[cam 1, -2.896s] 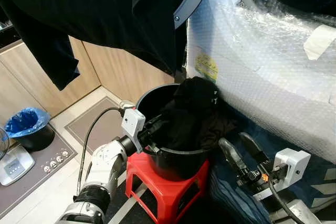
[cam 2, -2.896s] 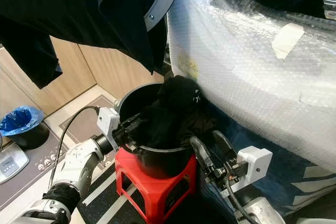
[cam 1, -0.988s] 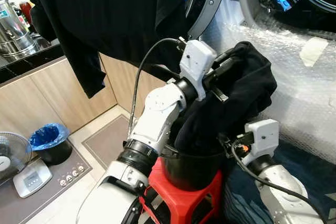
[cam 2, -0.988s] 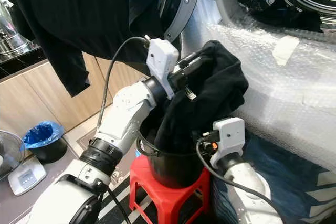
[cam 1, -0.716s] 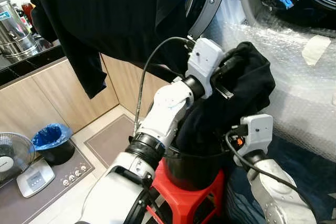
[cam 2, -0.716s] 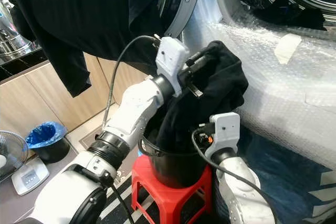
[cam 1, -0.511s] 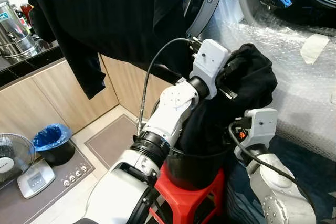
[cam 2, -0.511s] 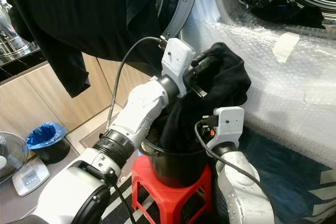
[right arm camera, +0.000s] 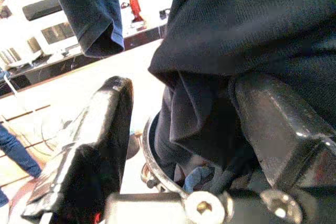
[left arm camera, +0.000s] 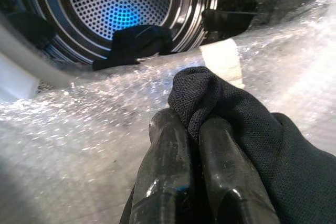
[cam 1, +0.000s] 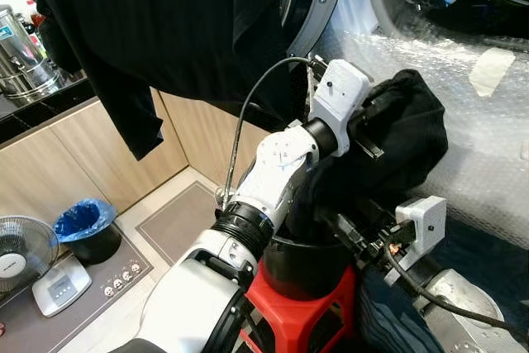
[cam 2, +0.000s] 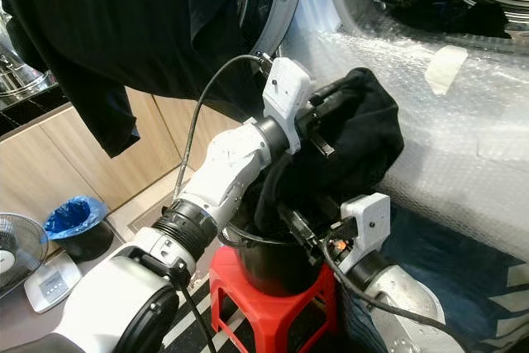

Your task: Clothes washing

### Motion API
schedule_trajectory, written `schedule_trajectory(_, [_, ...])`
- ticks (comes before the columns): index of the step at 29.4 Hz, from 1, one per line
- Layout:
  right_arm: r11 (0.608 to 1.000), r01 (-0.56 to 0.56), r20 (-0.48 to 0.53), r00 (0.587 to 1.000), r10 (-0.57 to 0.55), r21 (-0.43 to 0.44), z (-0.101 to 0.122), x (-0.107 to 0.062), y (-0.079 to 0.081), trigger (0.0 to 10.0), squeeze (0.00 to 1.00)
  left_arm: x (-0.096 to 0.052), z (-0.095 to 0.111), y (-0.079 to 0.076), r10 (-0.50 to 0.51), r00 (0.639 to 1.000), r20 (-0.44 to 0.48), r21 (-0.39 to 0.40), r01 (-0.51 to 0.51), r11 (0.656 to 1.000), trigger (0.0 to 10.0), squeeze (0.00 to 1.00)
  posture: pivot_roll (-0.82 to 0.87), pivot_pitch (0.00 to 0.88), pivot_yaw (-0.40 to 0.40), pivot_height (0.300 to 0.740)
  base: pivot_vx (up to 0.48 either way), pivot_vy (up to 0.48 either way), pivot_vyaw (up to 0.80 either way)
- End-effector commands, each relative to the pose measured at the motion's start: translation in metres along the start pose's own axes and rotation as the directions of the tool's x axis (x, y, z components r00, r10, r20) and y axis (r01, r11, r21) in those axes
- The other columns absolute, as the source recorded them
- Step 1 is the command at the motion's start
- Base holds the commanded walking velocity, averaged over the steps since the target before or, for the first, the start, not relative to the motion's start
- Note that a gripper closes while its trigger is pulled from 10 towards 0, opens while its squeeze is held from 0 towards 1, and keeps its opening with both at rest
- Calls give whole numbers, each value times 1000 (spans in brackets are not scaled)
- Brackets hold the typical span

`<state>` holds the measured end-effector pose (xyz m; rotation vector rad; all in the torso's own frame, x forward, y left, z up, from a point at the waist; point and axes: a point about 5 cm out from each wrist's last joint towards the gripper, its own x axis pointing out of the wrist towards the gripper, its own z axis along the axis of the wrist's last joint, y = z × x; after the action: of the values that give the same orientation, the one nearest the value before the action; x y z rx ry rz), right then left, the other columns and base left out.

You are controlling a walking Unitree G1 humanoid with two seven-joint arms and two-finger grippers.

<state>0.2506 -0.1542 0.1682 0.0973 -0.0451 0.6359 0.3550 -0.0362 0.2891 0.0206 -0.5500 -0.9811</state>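
My left pincer [left arm camera: 191, 129] is clamped tight on a fold of the black garment [cam 1: 405, 134], fingers pressed together w/ fabric pinched between. The bundle is raised above the black bucket [cam 1: 302, 266], its lower part trailing down into the bucket. It's up against the bubble-wrap [cam 1: 488, 121] covering the washer front, approx 1 o'clock from the bucket in the head views.

Washer drum [left arm camera: 121, 3] is at 12 o'clock ahead of the left pincer in the wrist view, blue glow inside, one dark item [left arm camera: 136, 43] lying at its lip. Washer door [cam 1: 318, 6] hangs open at 11 o'clock w/ a big dark cloth [cam 1: 165, 31] draped over it.

My right pincer [right arm camera: 178, 129] is spread wide, nothing held; its fingers point at the bucket rim from approx 4 o'clock, dark fabric hanging between them in the wrist view.

Bucket sits on a red stool [cam 1: 302, 320]. Floor at 8 o'clock: bin w/ blue liner [cam 1: 83, 225], a scale [cam 1: 54, 283], a fan [cam 1: 16, 250].
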Motion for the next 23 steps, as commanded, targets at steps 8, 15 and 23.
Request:
schedule_trajectory(8, [995, 98, 62, 993, -100, 27, 4, 17, 2, 10000, 0, 7, 12, -5, -26, 998, 64, 43, 24, 999, 10000, 0, -261, 89, 183, 740, 0, 0, 0])
schedule_trajectory(15, [957, 265, 70, 959, -275, 117, 0, 27, -7, 10000, 0, 11, 21, -10, 4, 992, 125, 47, -9, 999, 10000, 0, -258, 82, 176, 740, 0, 0, 0])
schedule_trajectory(23, [878, 441, 99, 881, -463, 186, 3, 25, -32, 10000, 0, 15, 32, -16, 33, 982, 187, 12, -36, 999, 10000, 0, -251, 76, 169, 740, 0, 0, 0])
